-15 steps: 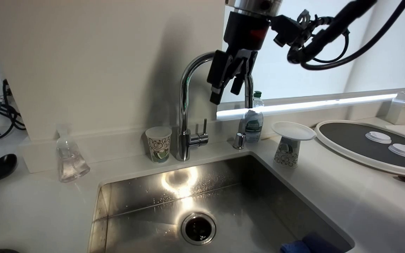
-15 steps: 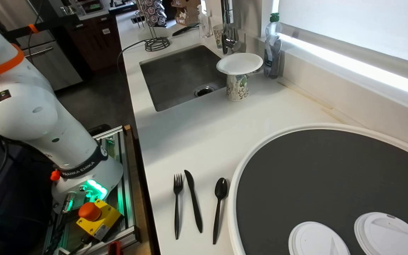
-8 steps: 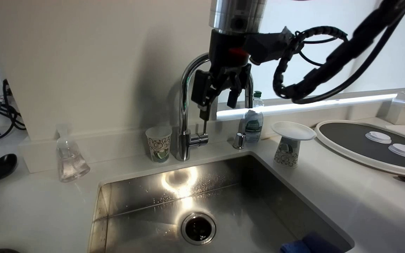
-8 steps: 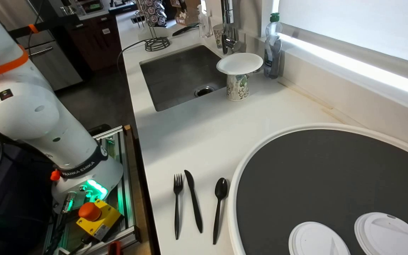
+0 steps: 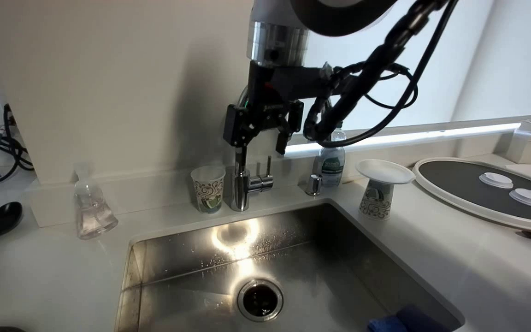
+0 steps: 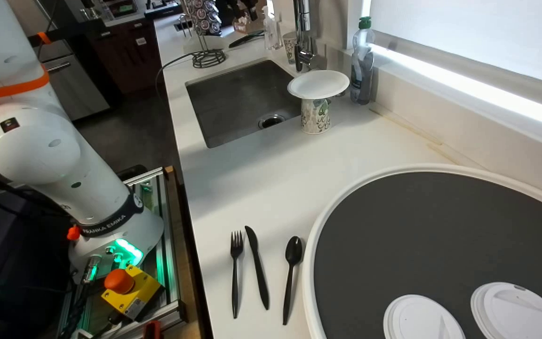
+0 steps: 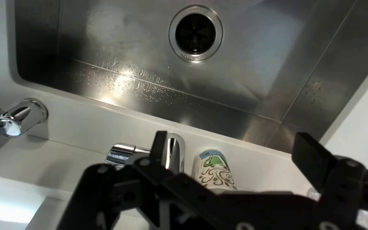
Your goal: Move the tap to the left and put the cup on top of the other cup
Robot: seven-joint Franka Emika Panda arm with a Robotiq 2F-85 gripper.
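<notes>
Spread wide and empty, the claw overlaps the tap near the middle of an exterior view — contact unclear. A low push leftward could topple the cup just left of the tap's base; off-centre stacking could tip the wide-topped other cup, right of centre.

White light glares beneath the blind, the sink gleams, and soft shadow streaks the wall.

A kitchen, by its steel sink, chrome tap, soap bottle and fork.
</notes>
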